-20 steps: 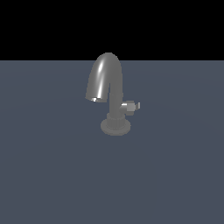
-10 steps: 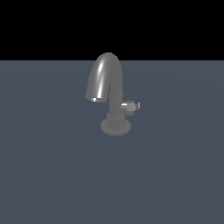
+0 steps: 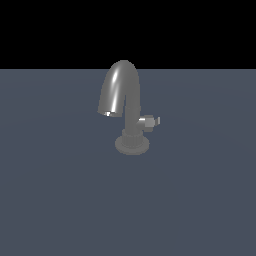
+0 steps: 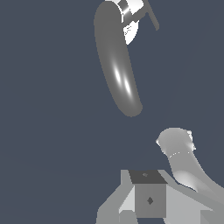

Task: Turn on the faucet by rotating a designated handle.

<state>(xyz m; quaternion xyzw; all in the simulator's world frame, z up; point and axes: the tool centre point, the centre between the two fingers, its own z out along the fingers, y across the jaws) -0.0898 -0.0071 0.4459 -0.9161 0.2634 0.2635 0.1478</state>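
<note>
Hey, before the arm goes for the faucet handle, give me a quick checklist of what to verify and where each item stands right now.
1. Faucet upright on its round base: ok.
2. Handle in view, jutting toward the exterior view's right of the stem: ok.
3. Nothing sitting around the handle to block an approach in the exterior view: ok.
4. Gripper touching the handle: not ok; the arm does not appear in the exterior view at all.
5. Gripper open wide enough for the crossbar tab: cannot tell; the wrist view shows only grey arm parts at its edge, no fingertips.
6. Wrist camera sees the target: ok; the handle shows beyond the spout.
</note>
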